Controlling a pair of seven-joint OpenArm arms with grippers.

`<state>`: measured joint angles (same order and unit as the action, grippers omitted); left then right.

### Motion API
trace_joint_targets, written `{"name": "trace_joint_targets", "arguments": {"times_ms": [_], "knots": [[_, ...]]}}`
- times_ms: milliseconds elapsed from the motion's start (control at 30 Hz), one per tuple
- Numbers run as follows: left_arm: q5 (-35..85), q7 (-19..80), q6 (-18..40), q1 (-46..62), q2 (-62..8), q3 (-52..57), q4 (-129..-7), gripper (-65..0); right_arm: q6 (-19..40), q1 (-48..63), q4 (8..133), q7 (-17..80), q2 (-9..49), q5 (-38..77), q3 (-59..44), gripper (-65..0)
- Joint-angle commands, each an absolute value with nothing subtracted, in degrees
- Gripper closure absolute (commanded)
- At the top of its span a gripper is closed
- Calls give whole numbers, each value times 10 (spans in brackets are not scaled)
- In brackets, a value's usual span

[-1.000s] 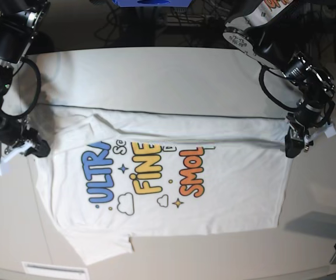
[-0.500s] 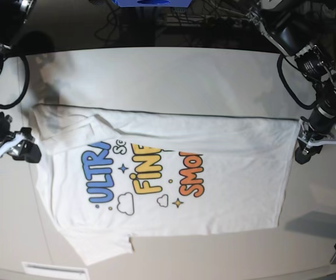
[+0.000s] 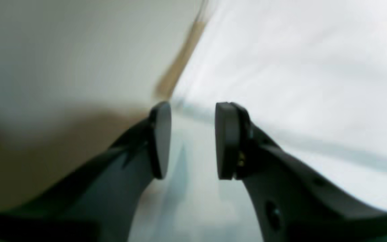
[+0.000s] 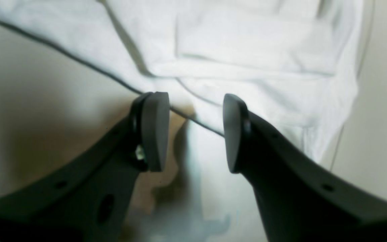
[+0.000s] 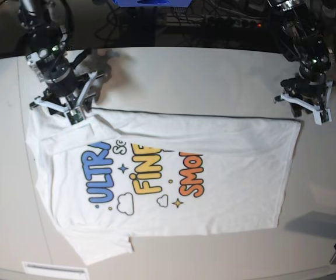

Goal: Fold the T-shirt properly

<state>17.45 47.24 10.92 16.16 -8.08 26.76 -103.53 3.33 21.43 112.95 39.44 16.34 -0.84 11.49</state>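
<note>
**Both grippers poised at the shirt's far edge**

My right gripper [image 4: 193,132] hangs with its jaws apart, holding nothing; between the pads I see the dark line of the T-shirt [image 5: 168,175] edge crossing, with a folded sleeve beyond. In the base view that gripper [image 5: 69,111] sits over the shirt's top corner on the picture's left, its arm coming down from the table's far side. My left gripper [image 3: 193,139] is also parted and empty, hovering over the shirt's edge where white cloth meets the table [image 3: 62,60]; that view is blurred. From the base camera it [image 5: 305,108] stands just above the opposite top corner, wrist pointing down.

The shirt lies flat across the table [image 5: 179,70], print up, reading sideways "ULTRA", "FINE" and what looks like "SMOL", partly folded over. Cables clutter the dark strip [image 5: 214,20] behind the table.
</note>
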Motion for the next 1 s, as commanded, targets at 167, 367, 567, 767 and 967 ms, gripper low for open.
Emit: {"name": "trace_joint_targets", "arguments": {"times_ms": [167, 367, 567, 767, 967], "knots": [[161, 419, 149, 185, -80, 268, -1057, -217, 25, 227, 1135, 348, 92, -176, 125, -287], [161, 419, 149, 188, -80, 271, -1054, -217, 41, 229, 1129, 348, 68, -211, 150, -306], [161, 419, 149, 189, -80, 271, -1054, -217, 41, 209, 1107, 373, 65, -211, 188, -306], [160, 419, 150, 193, -80, 271, -1054, -217, 41, 189, 1101, 375, 65, -211, 185, -306], [161, 419, 150, 197, -80, 271, -1054, -217, 41, 176, 1072, 375, 65, -211, 184, -302]]}}
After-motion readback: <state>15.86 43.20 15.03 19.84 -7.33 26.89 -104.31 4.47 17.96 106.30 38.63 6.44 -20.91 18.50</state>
